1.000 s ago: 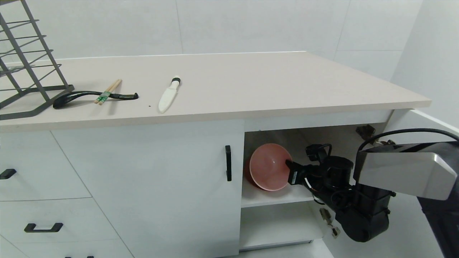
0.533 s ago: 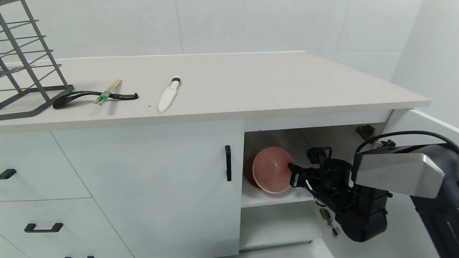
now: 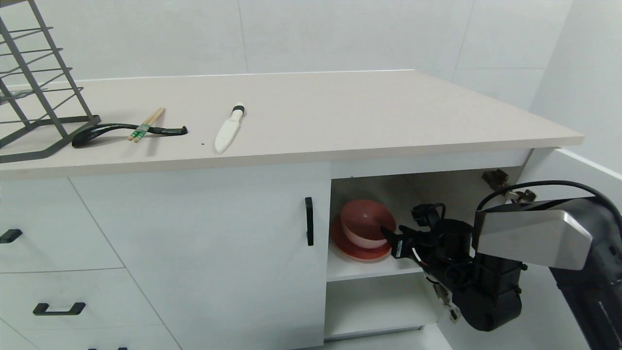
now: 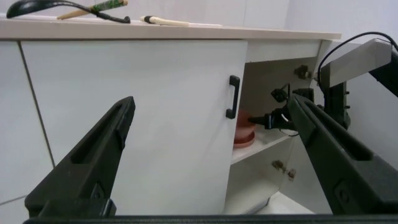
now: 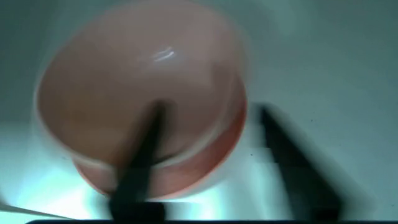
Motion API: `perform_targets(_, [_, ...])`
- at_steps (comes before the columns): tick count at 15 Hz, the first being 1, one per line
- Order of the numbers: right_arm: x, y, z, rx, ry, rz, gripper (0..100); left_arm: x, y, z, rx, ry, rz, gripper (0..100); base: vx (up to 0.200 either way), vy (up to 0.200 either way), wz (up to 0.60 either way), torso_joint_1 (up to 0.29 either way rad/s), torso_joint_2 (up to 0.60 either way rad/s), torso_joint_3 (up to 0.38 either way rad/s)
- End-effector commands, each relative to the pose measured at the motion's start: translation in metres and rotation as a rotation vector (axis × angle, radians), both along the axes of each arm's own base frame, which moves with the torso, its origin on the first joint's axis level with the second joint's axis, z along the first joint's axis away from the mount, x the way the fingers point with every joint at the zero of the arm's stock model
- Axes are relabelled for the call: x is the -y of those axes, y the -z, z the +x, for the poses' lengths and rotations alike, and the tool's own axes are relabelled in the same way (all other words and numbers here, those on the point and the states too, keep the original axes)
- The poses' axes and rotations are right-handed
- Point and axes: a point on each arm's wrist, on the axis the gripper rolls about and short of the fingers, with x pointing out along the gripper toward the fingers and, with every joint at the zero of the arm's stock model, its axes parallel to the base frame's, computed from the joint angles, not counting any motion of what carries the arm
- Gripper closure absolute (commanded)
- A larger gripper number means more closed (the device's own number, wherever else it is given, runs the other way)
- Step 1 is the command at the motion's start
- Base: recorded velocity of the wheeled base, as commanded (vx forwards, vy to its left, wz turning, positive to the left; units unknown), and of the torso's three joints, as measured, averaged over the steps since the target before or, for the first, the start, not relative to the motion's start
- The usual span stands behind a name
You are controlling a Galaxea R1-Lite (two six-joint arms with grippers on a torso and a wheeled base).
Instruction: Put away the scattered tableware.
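Note:
A pink bowl (image 3: 362, 224) stands upright on a red plate (image 3: 357, 252) on the upper shelf of the open cabinet. My right gripper (image 3: 388, 236) is at the bowl's near rim. In the right wrist view the bowl (image 5: 124, 74) rests on the plate (image 5: 211, 168) and the gripper (image 5: 211, 111) is open, one finger inside the bowl and one outside. On the counter lie a black spoon (image 3: 97, 131), chopsticks (image 3: 146, 124) across it, and a white knife (image 3: 228, 130). My left gripper (image 4: 211, 102) hangs open and empty in front of the cabinet.
A dark wire dish rack (image 3: 39, 97) stands at the counter's left end. The left cabinet door with its black handle (image 3: 309, 221) is closed beside the open compartment. A lower shelf (image 3: 374, 306) lies beneath. Drawers (image 3: 58, 243) are further left.
The bowl was held tipped on edge, its inside facing outward; it has come down upright onto the red plate. My right gripper dropped slightly with it and its fingers have spread.

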Motion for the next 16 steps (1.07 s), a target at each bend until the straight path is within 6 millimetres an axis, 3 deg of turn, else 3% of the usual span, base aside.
perform_targets(1, [0.000, 0.005, -0.001, -0.010, -0.004, -0.015, 0, 0.000, 0.001, 0.000, -0.003, 0.001, 0.000, 0, 0.000, 0.000, 0.00, 0.000, 0.00, 0.000])
perform_targets(4, [-0.001, 0.001, 0.000, 0.016, -0.017, -0.041, 0, -0.001, 0.002, -0.001, -0.004, -0.028, -0.010, 0, 0.000, 0.000, 0.00, 0.000, 0.00, 0.000])
perform_targets(6, [-0.001, -0.013, -0.003, 0.062, -0.042, -0.109, 0, -0.001, 0.003, 0.000, -0.013, -0.046, -0.015, 0, 0.000, 0.000, 0.00, 0.000, 0.00, 0.000])
perform_targets(9, [-0.005, -0.067, -0.039, 0.125, -0.099, -0.122, 0, -0.002, 0.005, 0.000, -0.033, -0.074, -0.019, 0, 0.000, 0.000, 0.00, 0.000, 0.00, 0.000])
perform_targets(14, [0.004, -0.112, -0.108, 0.133, -0.169, -0.120, 0, -0.002, 0.005, 0.000, -0.031, -0.083, -0.021, 0, 0.000, 0.000, 0.00, 0.000, 0.00, 0.000])
perform_targets(16, [0.012, -0.125, -0.146, 0.124, -0.212, -0.124, 0, -0.003, 0.005, 0.001, -0.030, -0.121, -0.022, 0, 0.000, 0.000, 0.00, 0.000, 0.00, 0.000])
